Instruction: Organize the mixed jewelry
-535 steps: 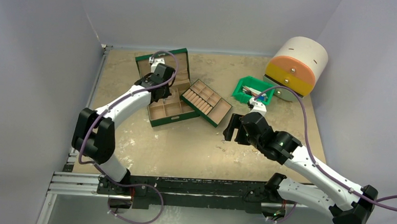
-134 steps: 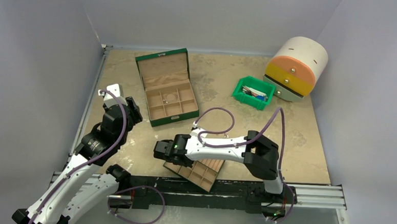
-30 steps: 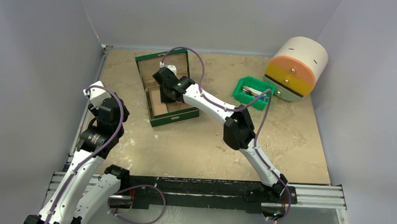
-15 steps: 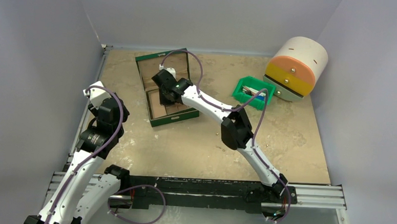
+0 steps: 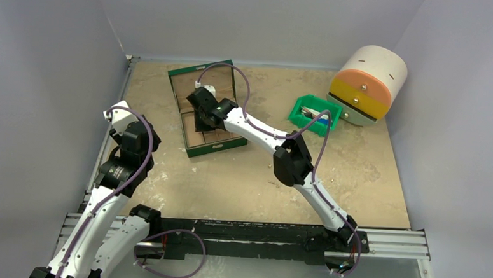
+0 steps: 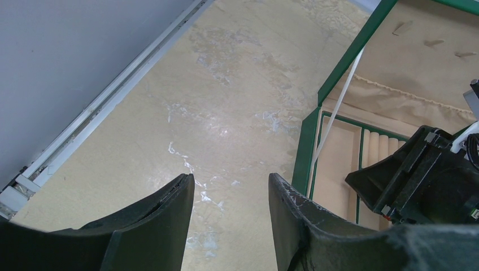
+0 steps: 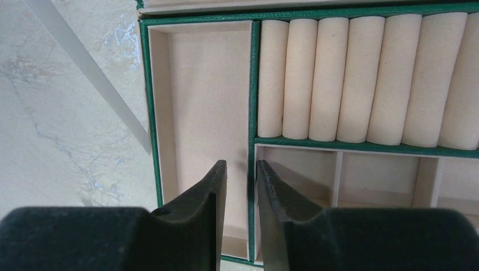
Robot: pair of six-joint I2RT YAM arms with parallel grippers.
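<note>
The green box (image 5: 217,146) stands open at the back of the table, its lid (image 5: 217,70) raised. A tan tray with padded rolls (image 7: 361,79) and small compartments sits inside it. My right gripper (image 5: 201,119) reaches into the box. In the right wrist view the right gripper (image 7: 242,164) is open a little, and its fingers straddle a green divider (image 7: 252,84) of the tray without holding anything. My left gripper (image 5: 147,136) hovers open and empty over bare table left of the box (image 6: 308,147); the left wrist view shows the left gripper (image 6: 230,179) wide apart. The mixed jewelry is not visible.
A green plastic bin (image 5: 314,114) holding small items stands right of the box. A round white cabinet with orange and yellow drawers (image 5: 366,85) is at the back right. A white lid strap (image 7: 85,68) crosses the box's left side. A metal rail (image 6: 107,107) lines the table's left edge.
My right gripper's jaws have parted from shut while over the tray in the box, and the arm has shifted slightly left. The left arm has risen and its gripper has opened.
</note>
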